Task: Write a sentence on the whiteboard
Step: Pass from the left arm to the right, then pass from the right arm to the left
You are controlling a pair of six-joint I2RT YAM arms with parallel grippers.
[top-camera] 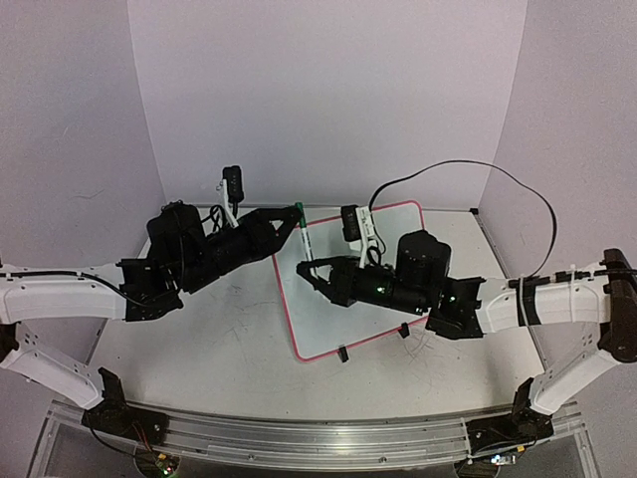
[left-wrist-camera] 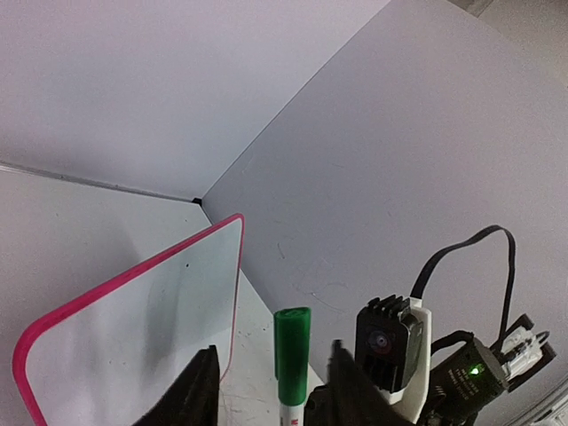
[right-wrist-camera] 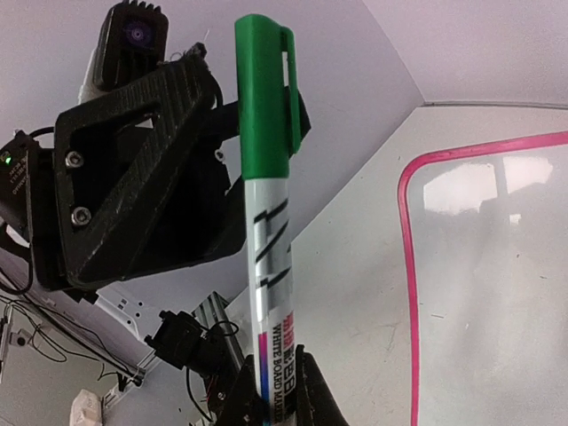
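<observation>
A whiteboard marker (top-camera: 303, 239) with a green cap (left-wrist-camera: 292, 355) stands nearly upright above the whiteboard's left edge. My right gripper (right-wrist-camera: 275, 364) is shut on the marker's lower barrel (right-wrist-camera: 266, 248), seen in the top view just below it (top-camera: 309, 269). My left gripper (left-wrist-camera: 273, 348) sits at the cap end (top-camera: 296, 217), open, with a gap on each side of the cap. The whiteboard (top-camera: 328, 324) lies flat with a pink frame (right-wrist-camera: 406, 266); my right arm covers its middle. The sentence is not in view.
The board's black feet (top-camera: 342, 354) point toward the front. The right wrist camera (left-wrist-camera: 390, 355) sits close beside my left fingers. A black cable (top-camera: 498, 179) loops over the back right. White walls enclose the table; a metal rail (top-camera: 318, 438) runs along the front.
</observation>
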